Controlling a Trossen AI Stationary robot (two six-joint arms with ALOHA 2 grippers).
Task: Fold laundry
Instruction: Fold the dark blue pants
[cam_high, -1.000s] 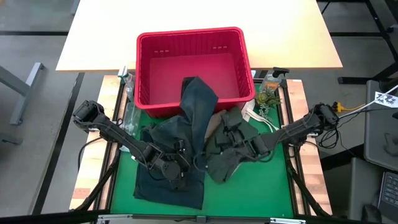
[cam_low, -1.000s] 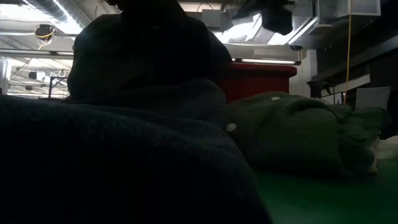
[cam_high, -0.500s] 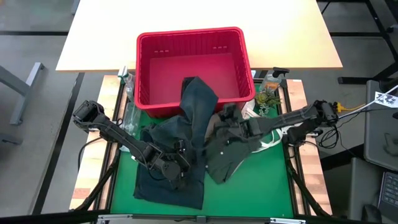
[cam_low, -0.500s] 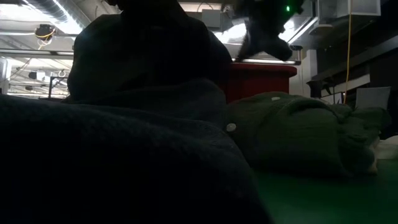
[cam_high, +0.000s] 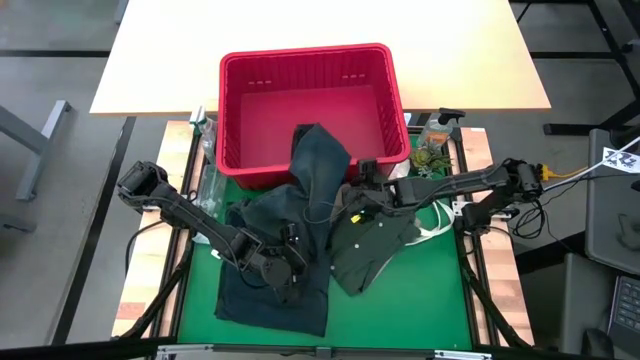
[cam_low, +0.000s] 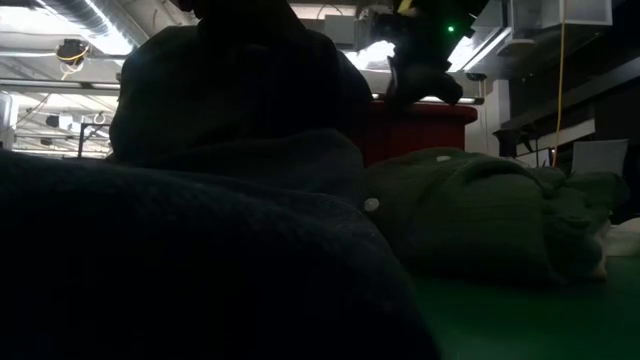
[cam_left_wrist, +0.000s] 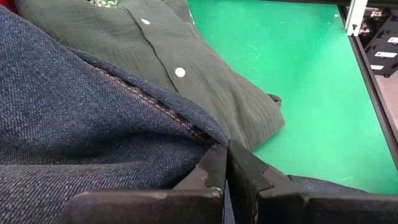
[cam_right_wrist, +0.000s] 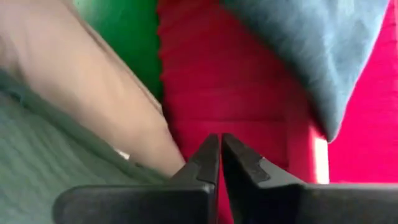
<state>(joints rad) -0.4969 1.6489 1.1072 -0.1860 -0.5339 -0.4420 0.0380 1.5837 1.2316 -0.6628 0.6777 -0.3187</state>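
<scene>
Dark blue denim jeans (cam_high: 270, 290) lie on the green mat, one leg draped over the red basket's near rim (cam_high: 320, 150). The olive-green buttoned shirt (cam_high: 372, 240) lies crumpled to their right, its edge against the denim (cam_left_wrist: 180, 68). A tan top (cam_right_wrist: 93, 81) peeks out between the shirt and the basket. My left gripper (cam_high: 285, 268) is shut and low on the jeans (cam_left_wrist: 225, 152). My right gripper (cam_high: 360, 190) is shut and hovers above the shirt's far edge, by the basket wall (cam_right_wrist: 219, 144), holding nothing. My left gripper lies with its shut fingertips (cam_left_wrist: 214, 163) against a stitched fold of the denim (cam_left_wrist: 186, 127), which rests on the mat. I cannot tell whether any cloth sits between the fingers.
The red slatted basket (cam_high: 300, 58) stands at the mat's far edge. A spray bottle (cam_high: 437, 132) and a small plant stand at its right, a clear bottle (cam_high: 206, 135) at its left. White cloth (cam_high: 438, 218) lies right of the shirt. Bare green mat (cam_high: 420, 300) shows near-right.
My right gripper has left the middle of the olive shirt and moved toward the table's far-left, up to the basket's near wall. The shirt lies as before, with its button placket showing.
</scene>
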